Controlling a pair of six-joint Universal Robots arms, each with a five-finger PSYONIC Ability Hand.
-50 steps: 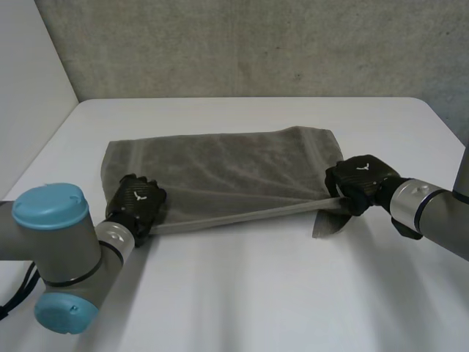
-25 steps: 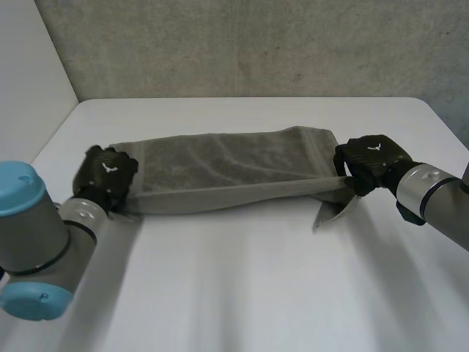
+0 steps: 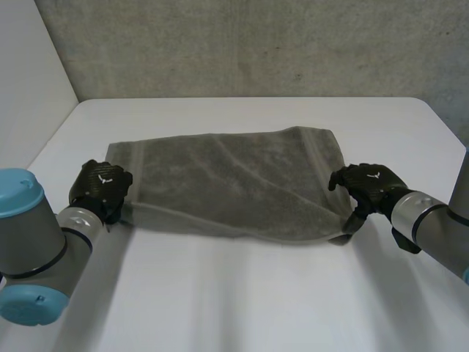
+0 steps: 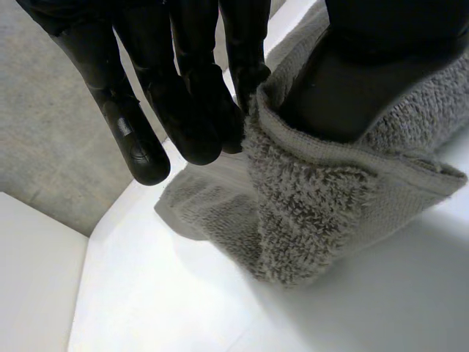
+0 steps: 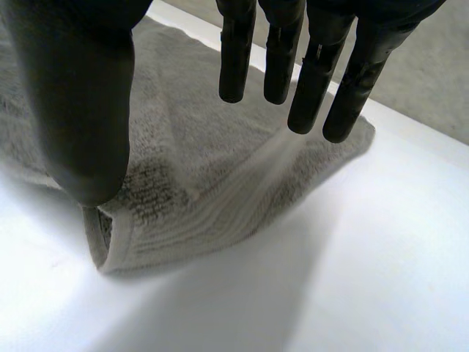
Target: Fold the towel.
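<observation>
Table (image 3: 242, 293): white, set before a rough grey wall (image 3: 256, 44).
Towel (image 3: 227, 183): grey, folded over on itself, lying across mid-table.
Left hand (image 3: 102, 187): at the near left corner; its wrist view shows the hem pinched between straight fingers and thumb.
Right hand (image 3: 370, 187): by the near right corner; its wrist view shows the fingers straight and spread, clear above the cloth.

Black left hand (image 3: 102, 187) and right hand (image 3: 370, 185), grey arms (image 3: 432, 220), light-blue caps (image 3: 20, 193).
</observation>
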